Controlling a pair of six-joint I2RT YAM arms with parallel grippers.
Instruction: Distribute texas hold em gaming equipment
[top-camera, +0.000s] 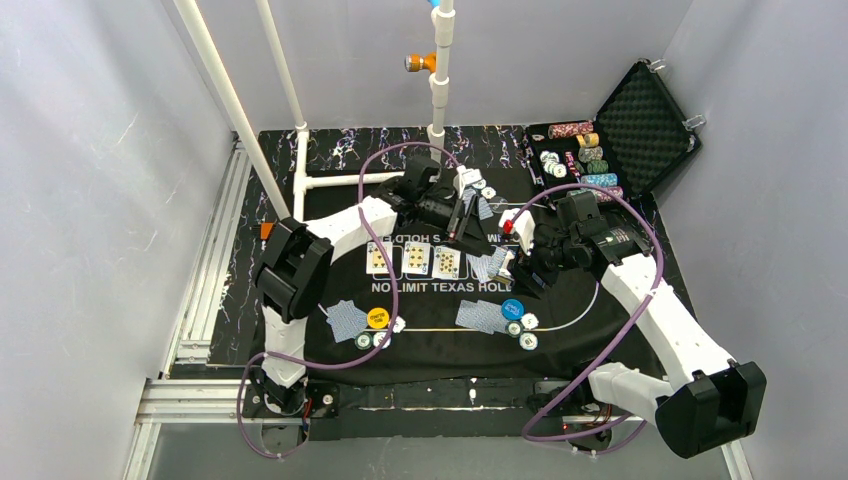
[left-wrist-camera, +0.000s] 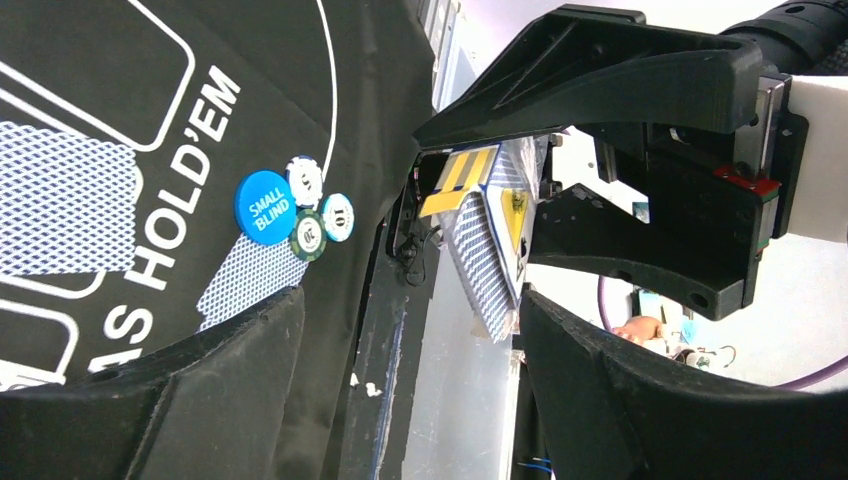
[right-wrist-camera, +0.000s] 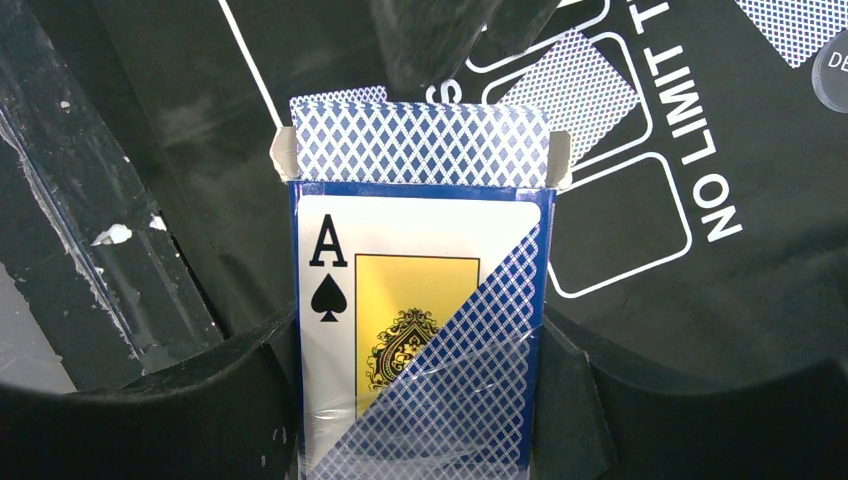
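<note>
My right gripper (right-wrist-camera: 420, 345) is shut on the sides of a blue card box (right-wrist-camera: 420, 300) printed with an ace of spades. Its flap is open and blue-backed cards (right-wrist-camera: 420, 140) stick out of the top. My left gripper (left-wrist-camera: 410, 305) stands open just in front of that box (left-wrist-camera: 492, 255), with nothing between its fingers. In the top view both grippers, the left (top-camera: 462, 232) and the right (top-camera: 515, 262), meet over the mat's middle. Three face-up cards (top-camera: 417, 258) lie in a row there. A blue button (left-wrist-camera: 265, 207) sits beside chips (left-wrist-camera: 309, 236).
The black mat (top-camera: 440, 345) printed with Texas Hold'em also carries a yellow button (top-camera: 377, 319), chips (top-camera: 363, 340) and face-down cards (top-camera: 347, 318) at the left, more face-down cards (top-camera: 482, 316) at the right. An open black case (top-camera: 645, 120) with chip stacks (top-camera: 590, 155) stands back right. White pipes (top-camera: 440, 70) rise behind.
</note>
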